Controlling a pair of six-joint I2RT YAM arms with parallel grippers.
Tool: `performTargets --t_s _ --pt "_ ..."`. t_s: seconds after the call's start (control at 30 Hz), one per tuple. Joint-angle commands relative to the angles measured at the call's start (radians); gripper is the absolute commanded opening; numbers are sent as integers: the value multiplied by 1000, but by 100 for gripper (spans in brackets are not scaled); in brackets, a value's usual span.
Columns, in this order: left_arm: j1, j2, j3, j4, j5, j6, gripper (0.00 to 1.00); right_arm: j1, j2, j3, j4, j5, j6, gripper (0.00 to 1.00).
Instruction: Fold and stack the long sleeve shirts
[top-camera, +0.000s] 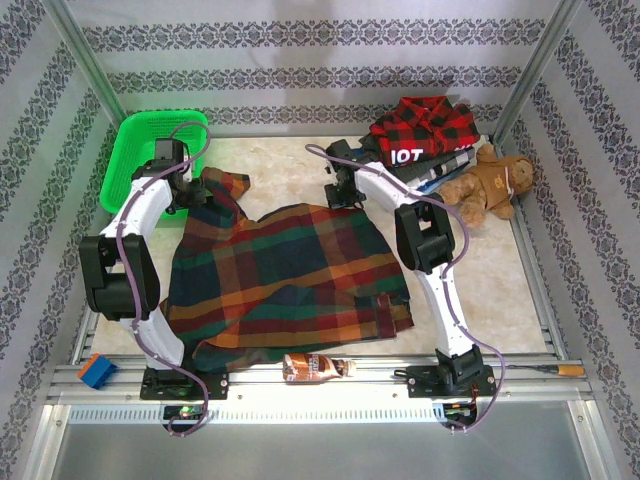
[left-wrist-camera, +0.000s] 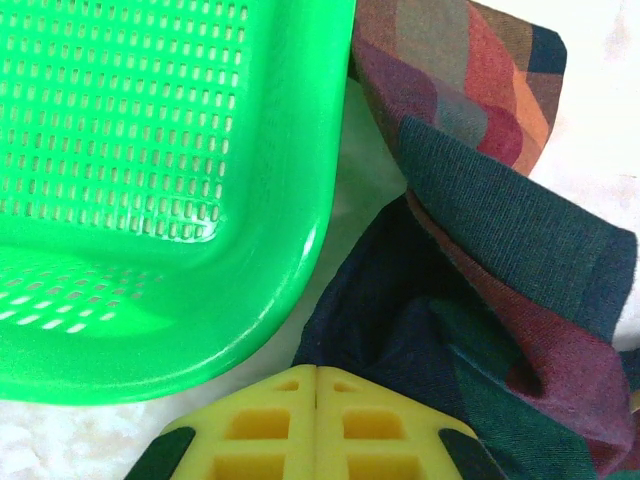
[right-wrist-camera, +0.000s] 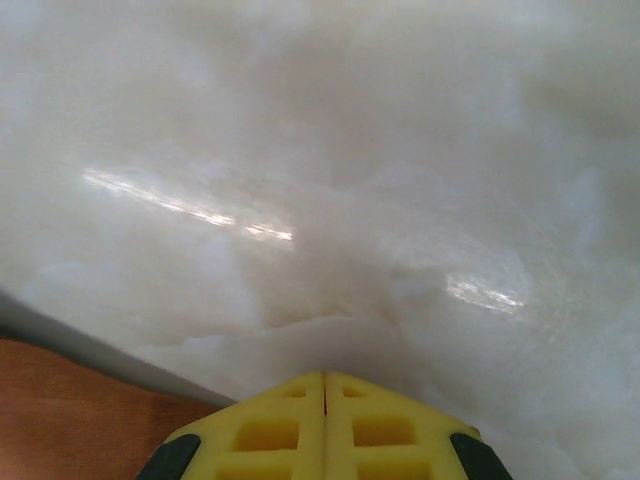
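basket (left-wrist-camera: 285, 290) crowds shut left hand (left-wrist-camera: 316, 372) at plaid shirt (top-camera: 280, 270); right hand (right-wrist-camera: 324, 378) shut, empty.

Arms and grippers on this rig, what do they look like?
Both arms, left arm and right arm, have white links, black joint housings and a purple cable looped along them. The left gripper and right gripper have yellow fingers with square cut-out pockets and black corners.
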Motion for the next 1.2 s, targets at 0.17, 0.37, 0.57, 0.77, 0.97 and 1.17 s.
performTargets --t_s 0.17,0.37,0.57,0.77,0.97,1.17 --pt "17 -47 -35 32 4 -9 0 20 -100 -33 70 -126 -15 0" --pt "17 -58 -77 50 13 -22 0 -16 -209 -207 101 -48 18 50" --pt "17 -51 -80 58 25 -35 0 -85 -176 -146 19 -14 -8 55" --pt "17 -46 -80 58 22 -35 0 -108 -124 -131 -19 -115 -39 56" --pt "17 -38 -82 59 22 -40 0 -101 -125 -187 -13 -176 -47 57" --pt "17 -32 -88 61 19 -43 0 -98 -120 -240 -14 -185 -63 55"
